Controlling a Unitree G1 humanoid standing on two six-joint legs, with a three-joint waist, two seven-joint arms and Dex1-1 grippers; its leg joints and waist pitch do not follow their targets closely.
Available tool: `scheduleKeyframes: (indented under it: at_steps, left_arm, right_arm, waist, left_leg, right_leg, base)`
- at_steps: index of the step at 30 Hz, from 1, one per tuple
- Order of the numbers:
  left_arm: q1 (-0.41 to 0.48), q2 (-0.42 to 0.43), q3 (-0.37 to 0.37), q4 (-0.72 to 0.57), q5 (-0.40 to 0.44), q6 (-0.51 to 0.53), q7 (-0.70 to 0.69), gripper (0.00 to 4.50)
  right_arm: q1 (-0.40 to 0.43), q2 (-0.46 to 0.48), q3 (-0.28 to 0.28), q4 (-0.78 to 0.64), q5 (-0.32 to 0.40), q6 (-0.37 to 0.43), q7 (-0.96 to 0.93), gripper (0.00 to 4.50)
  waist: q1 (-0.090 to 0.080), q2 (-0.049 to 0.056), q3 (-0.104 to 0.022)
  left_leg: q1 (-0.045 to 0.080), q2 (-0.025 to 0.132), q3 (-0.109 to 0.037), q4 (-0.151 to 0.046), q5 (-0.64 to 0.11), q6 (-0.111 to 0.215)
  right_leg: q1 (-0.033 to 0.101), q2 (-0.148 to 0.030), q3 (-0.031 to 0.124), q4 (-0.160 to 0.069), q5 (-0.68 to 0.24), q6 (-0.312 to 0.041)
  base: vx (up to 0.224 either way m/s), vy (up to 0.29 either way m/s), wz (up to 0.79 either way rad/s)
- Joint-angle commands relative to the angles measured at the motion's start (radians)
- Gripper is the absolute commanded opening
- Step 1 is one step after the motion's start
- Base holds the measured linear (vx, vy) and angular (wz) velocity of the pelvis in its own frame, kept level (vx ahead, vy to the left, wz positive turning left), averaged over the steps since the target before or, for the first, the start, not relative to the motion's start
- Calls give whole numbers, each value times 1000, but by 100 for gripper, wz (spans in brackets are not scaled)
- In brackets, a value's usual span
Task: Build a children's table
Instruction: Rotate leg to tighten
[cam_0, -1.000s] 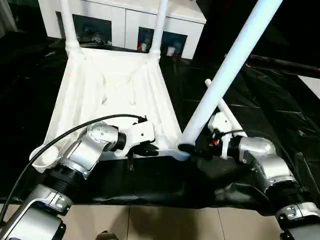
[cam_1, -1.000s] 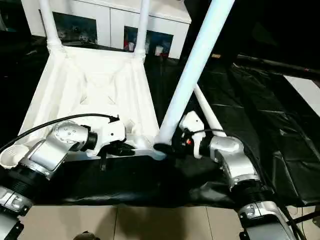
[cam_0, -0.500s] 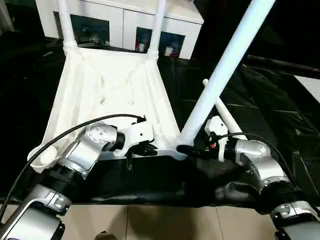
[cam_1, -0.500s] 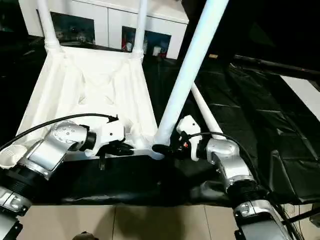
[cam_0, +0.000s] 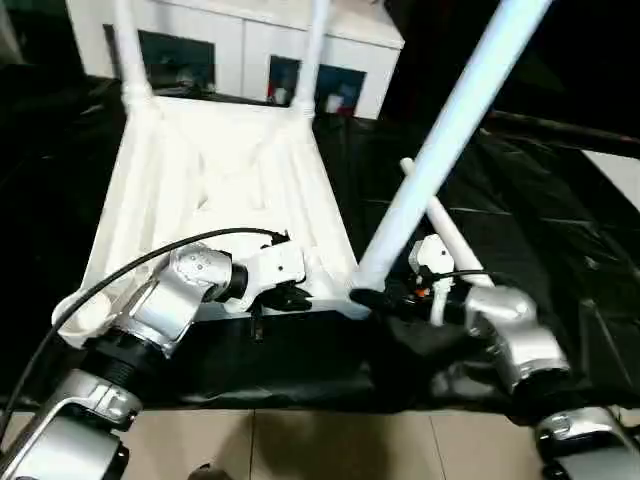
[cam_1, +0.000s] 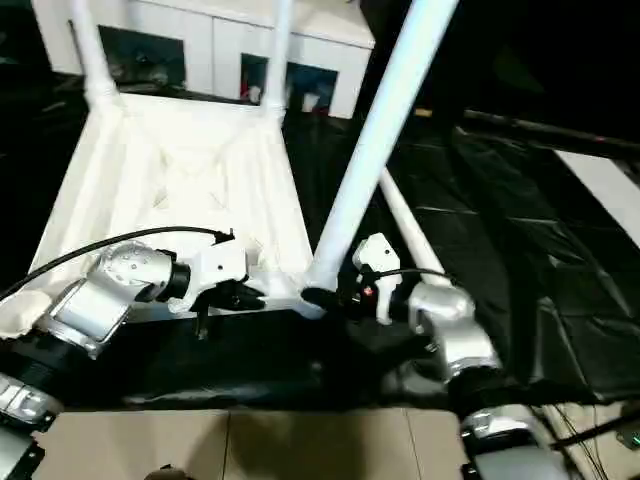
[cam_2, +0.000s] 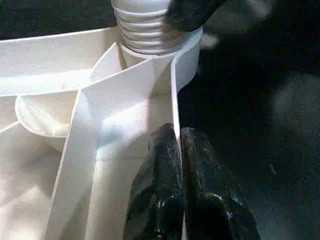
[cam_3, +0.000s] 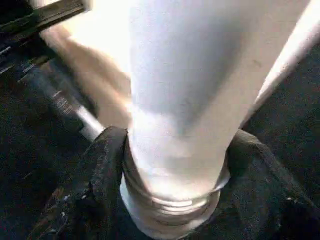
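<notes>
Light, stiff, slippery, the leg (cam_0: 455, 135) is clasped at its threaded base by the right end effector (cam_0: 372, 296), while the left end effector (cam_2: 178, 150), at nine o'clock, pinches the tabletop (cam_0: 215, 180) rim.

The tabletop (cam_0: 215, 190) lies underside up on the black sheet (cam_0: 560, 220). Two legs (cam_0: 128, 50) stand in its far corner sockets, before the cabinet (cam_0: 240, 45). A third leg (cam_0: 440, 150) rises tilted from the near right socket; a fourth (cam_0: 450, 235) lies on the sheet just right of it.
</notes>
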Motion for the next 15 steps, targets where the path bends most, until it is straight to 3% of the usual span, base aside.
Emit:
scheduleKeyframes:
  at_steps: [1, 3, 4, 6, 8, 15]
  left_arm:
    - [1, -85, -58, 8, -5, 41, 22, 0]
    - [-11, -138, -57, 41, 12, 93, 86, 0]
    - [-23, -182, -50, 68, 22, 133, 143, 0]
    - [-36, -232, -37, 95, 31, 185, 219, 0]
    - [-40, -268, -28, 103, 39, 228, 273, 0]
    - [-17, -315, -28, 70, 63, 297, 333, 0]
  right_arm:
    - [-9, 30, -50, 92, -15, 61, -200, 264]
    - [-30, 75, -65, 136, -24, 81, -302, 263]
    - [-54, 109, -75, 173, -25, 93, -367, 263]
    - [-86, 143, -84, 213, -22, 106, -435, 263]
    - [-111, 168, -92, 241, -20, 112, -484, 263]
    - [-174, 229, -108, 314, -41, 109, -574, 263]
  waist:
    - [-2, 25, -53]
    - [-13, 25, -49]
    - [-17, 27, -47]
    - [-22, 29, -45]
    - [-25, 29, -47]
    - [-36, 21, -48]
  left_leg:
    - [10, 31, -8, -73, -280, -45]
    - [15, 28, -12, -75, -354, -60]
    - [13, 27, -18, -78, -390, -65]
    - [22, 26, -23, -76, -446, -70]
    - [28, 26, -26, -73, -473, -68]
    - [22, 26, -29, -77, -485, -53]
  right_leg:
    - [39, -61, 49, -81, -249, -170]
    - [30, -61, 48, -94, -349, -147]
    - [32, -64, 45, -100, -411, -129]
    - [25, -66, 42, -112, -499, -101]
    - [21, -67, 39, -119, -525, -88]
    - [16, -64, 35, -124, -492, -82]
  base:
    - [0, 0, 0]
    - [0, 0, 0]
    - [0, 0, 0]
    - [0, 0, 0]
    - [0, 0, 0]
    - [0, 0, 0]
